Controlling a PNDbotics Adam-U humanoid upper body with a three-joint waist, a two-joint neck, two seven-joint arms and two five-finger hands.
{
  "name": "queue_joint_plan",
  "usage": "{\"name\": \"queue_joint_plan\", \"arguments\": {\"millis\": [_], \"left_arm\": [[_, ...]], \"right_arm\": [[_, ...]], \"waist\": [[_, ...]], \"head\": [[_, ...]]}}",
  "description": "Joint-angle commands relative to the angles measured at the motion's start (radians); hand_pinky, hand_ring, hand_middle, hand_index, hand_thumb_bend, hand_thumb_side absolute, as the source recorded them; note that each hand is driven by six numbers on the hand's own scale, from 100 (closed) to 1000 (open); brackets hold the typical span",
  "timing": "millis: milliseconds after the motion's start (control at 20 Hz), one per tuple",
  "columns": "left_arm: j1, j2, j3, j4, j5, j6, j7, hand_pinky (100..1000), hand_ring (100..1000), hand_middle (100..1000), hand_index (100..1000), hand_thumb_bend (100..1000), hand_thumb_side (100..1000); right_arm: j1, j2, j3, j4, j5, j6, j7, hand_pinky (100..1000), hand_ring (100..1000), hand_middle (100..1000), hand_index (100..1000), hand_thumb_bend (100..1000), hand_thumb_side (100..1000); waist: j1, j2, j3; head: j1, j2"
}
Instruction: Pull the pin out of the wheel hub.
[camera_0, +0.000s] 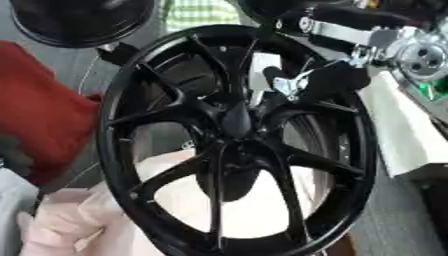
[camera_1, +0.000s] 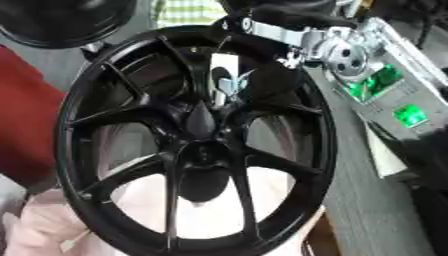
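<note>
Currently the wheel hub (camera_0: 234, 142) is seen lying flat, filling mid-frame; the pin cannot be made out. Right robot hand (camera_0: 311, 80) is reached in behind the upper spokes, its fingers are open. Risk: wheel gets tipped if pulled off-axis.

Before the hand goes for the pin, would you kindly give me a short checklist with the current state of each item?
1. Wheel in view, spokes facing the camera: ok.
2. Hub centre unobstructed from above: not ok, a black cone stands there.
3. Pin located: cannot tell; nothing else distinct stands out among the dark spokes.
4. Right arm near the wheel's upper right rim: ok.
5. Right hand at the spokes, fingers' state: open.
6. Left hand in view: not ok.
</note>
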Motion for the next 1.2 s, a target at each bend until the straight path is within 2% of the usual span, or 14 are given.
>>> {"name": "queue_joint_plan", "arguments": {"millis": [50,1200], "left_arm": [[-0.001,0.02,0.007,-0.012,-0.005,-0.001,-0.003,600,620,535,741,100,790],[-0.001,0.013,0.008,-0.011,-0.023,0.003,0.0,602,619,534,740,100,815]], "right_arm": [[-0.008,-0.023,-0.012,-0.007,0.009,0.006,0.003,1000,1000,878,944,100,378],[-0.008,-0.007,-0.025,0.042,-0.02,0.031,-0.014,1000,1000,907,974,100,303]], "waist": [[-0.013,-0.005,0.002],[-0.008,0.022,0.008]], "head": [[-0.004,-0.012],[-0.019,-0.032]]}}
